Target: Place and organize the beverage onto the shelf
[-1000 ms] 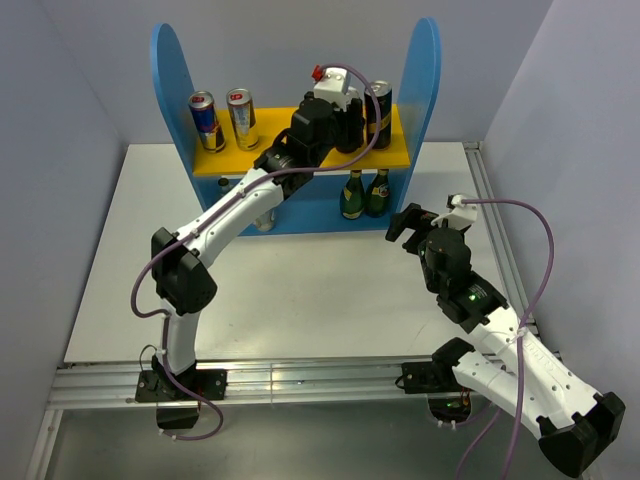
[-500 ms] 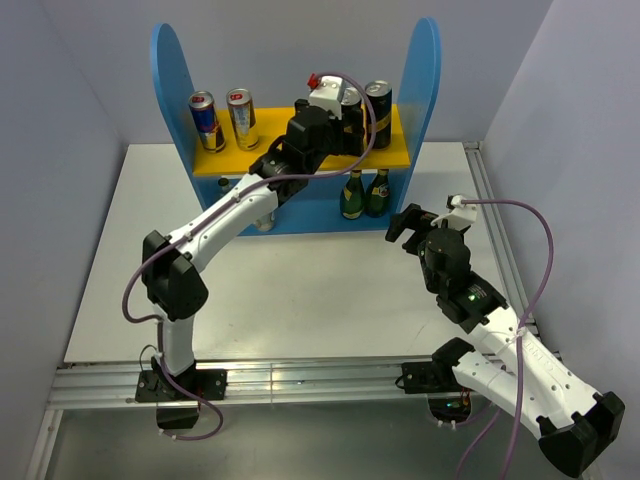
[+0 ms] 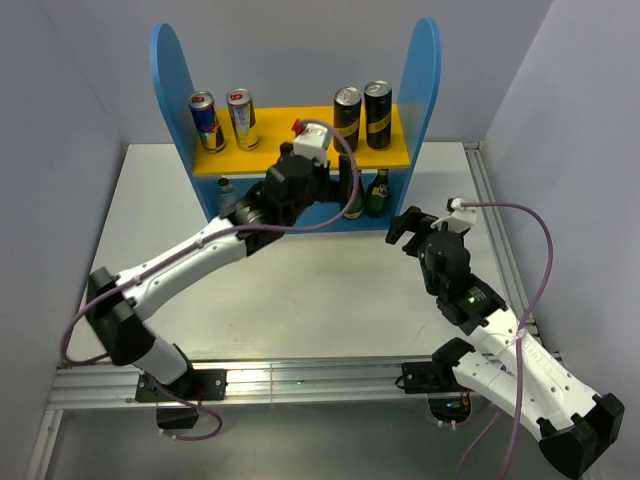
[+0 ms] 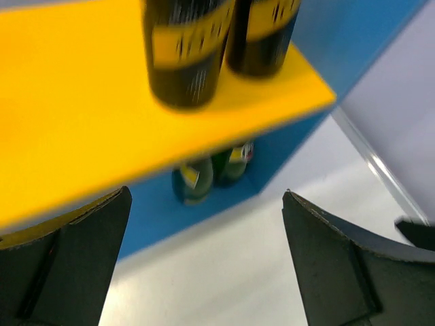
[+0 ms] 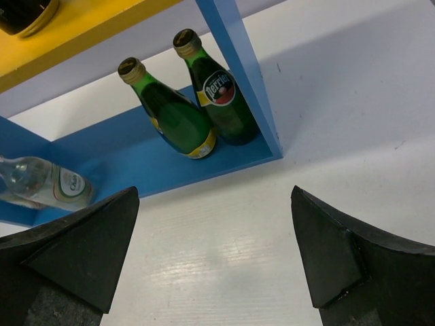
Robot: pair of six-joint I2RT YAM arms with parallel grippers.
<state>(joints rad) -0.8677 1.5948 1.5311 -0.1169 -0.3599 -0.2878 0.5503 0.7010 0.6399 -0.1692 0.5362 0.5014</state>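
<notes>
1. Top external. The shelf (image 3: 172,70) stands at the middle of the bench's (image 3: 300,290) far edge.
   - On the yellow upper board (image 3: 290,130), a blue-and-silver can (image 3: 203,120) and a gold can (image 3: 240,117) sit toward the far-left corner.
   - Two black-and-gold cans (image 3: 347,117) sit toward the far-right corner. All four cans are upright.
   - On the lower level, two green bottles (image 3: 380,193) are at the right end and a clear bottle (image 3: 228,190) at the left end.
   - The left end effector (image 3: 338,190) hangs just in front of the board's front edge. The black-and-gold cans lie above and beyond it, long axes vertical.
   - The right end effector (image 3: 412,228) is near the right edge, apart from the shelf.
2. Left wrist. The picture is blurred.
   - The fingers (image 4: 68,265) are spread, with nothing between them.
   - The black-and-gold cans are glossy cylinders standing side by side. I cannot tell whether they touch.
3. Right wrist. The fingers (image 5: 353,251) are spread and empty.
   - The green bottles are smooth glass with gold caps and stand just inside the blue side panel (image 5: 238,75).
   - The clear bottle has a paper label.
4. Judgement. Every drink I can see is already on the shelf.
   - The left arm is nearer the cans and the right arm nearer the green bottles.
   - Any tidying should keep well clear of the slim cans, which look easy to tip.
</notes>
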